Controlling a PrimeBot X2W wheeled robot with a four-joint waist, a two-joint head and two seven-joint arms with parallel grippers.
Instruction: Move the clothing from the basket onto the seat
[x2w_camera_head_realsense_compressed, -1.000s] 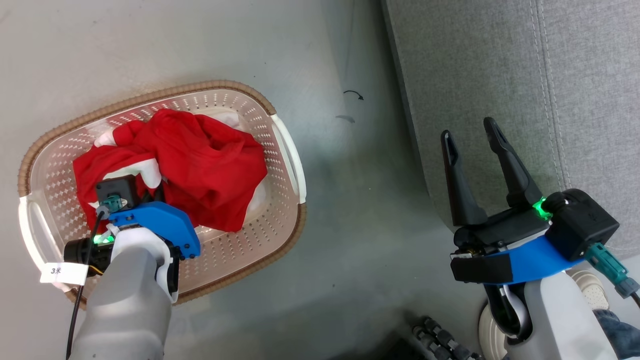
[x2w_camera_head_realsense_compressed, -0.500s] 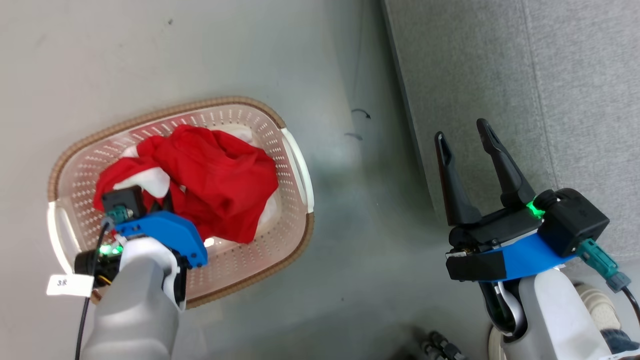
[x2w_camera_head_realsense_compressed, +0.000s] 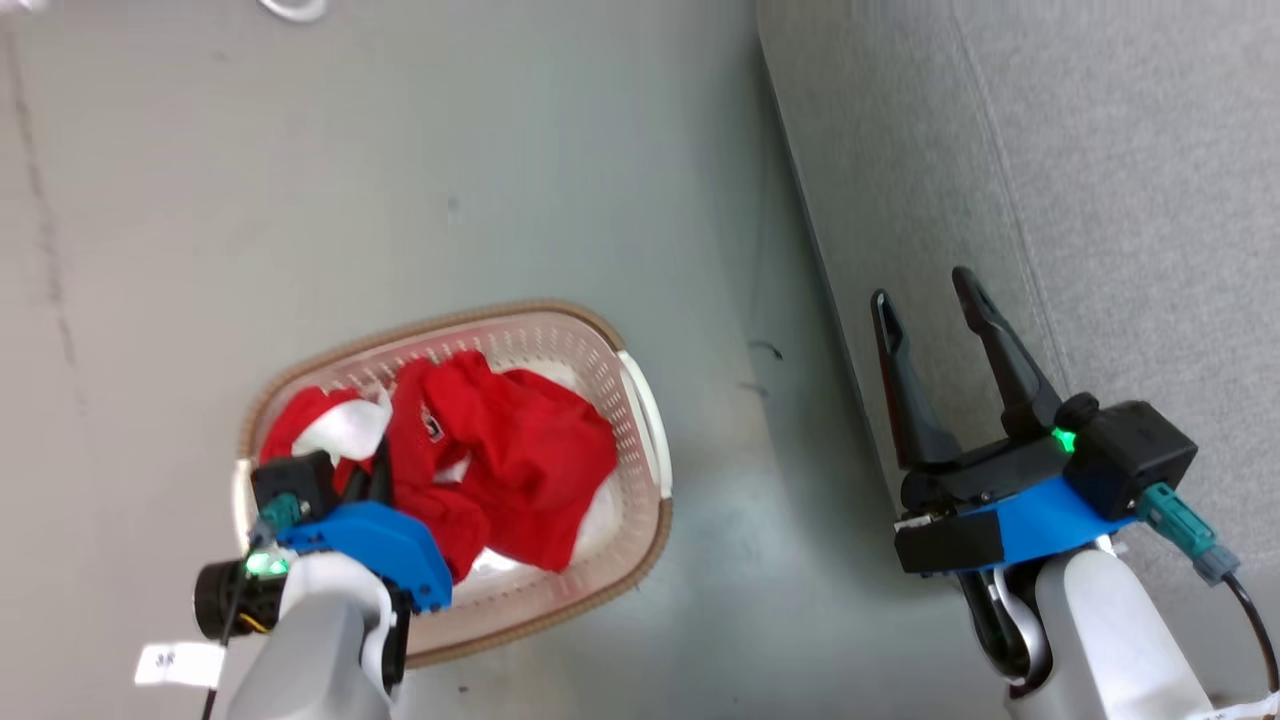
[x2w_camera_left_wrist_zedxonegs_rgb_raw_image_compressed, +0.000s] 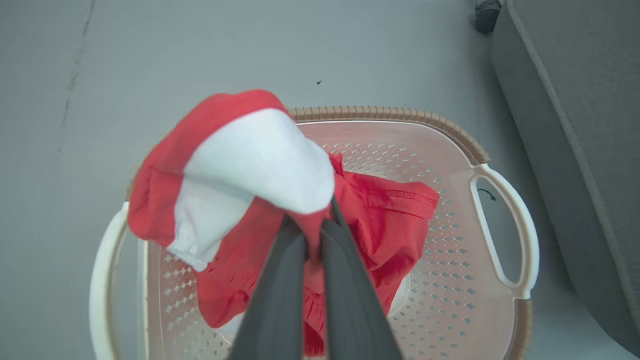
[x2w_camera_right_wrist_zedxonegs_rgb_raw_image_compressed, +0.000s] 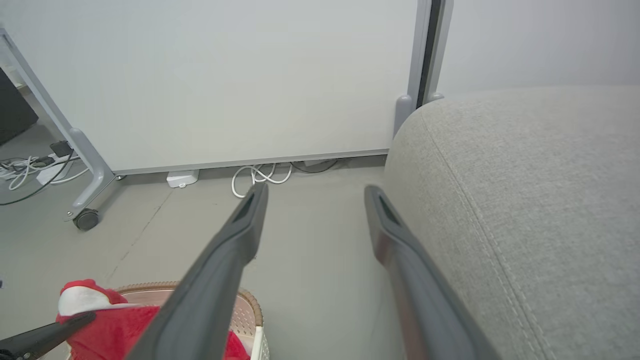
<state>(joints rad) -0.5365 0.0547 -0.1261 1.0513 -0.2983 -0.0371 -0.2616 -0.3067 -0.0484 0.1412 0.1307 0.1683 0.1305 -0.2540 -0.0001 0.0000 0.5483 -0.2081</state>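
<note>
**Left claw pinches red fabric over the basket; right claw spread beside the sofa**

In the head view the cream laundry basket (x2w_camera_head_realsense_compressed: 640, 420) sits on the grey floor (x2w_camera_head_realsense_compressed: 400, 150) at about 7 o'clock. The red clothing (x2w_camera_head_realsense_compressed: 510, 460) is bunched inside it, with a white band at the heap's 10 o'clock. The left gripper (x2w_camera_head_realsense_compressed: 375, 470) reaches in from the basket's 7 o'clock side.

The left wrist view shows the left gripper (x2w_camera_left_wrist_zedxonegs_rgb_raw_image_compressed: 312, 225) with its two dark fingers pressed together on a fold of the red clothing (x2w_camera_left_wrist_zedxonegs_rgb_raw_image_compressed: 380, 200). The white-banded part humps over the fingertips toward 11 o'clock, and the rest of the fabric lies in the laundry basket (x2w_camera_left_wrist_zedxonegs_rgb_raw_image_compressed: 400, 114) below.

The right gripper (x2w_camera_head_realsense_compressed: 925, 300) hangs at 4 o'clock in the head view with its fingers spread wide and nothing between them, over the near edge of the grey sofa seat (x2w_camera_head_realsense_compressed: 1100, 200). That seat fills the frame from 1 to 4 o'clock, well apart from the basket.

In the right wrist view the right gripper (x2w_camera_right_wrist_zedxonegs_rgb_raw_image_compressed: 314, 195) points toward a pale panel (x2w_camera_right_wrist_zedxonegs_rgb_raw_image_compressed: 225, 75), with a white cable (x2w_camera_right_wrist_zedxonegs_rgb_raw_image_compressed: 255, 175) on the floor at 12 o'clock. The sofa seat (x2w_camera_right_wrist_zedxonegs_rgb_raw_image_compressed: 525, 200) lies at 3 o'clock.
</note>
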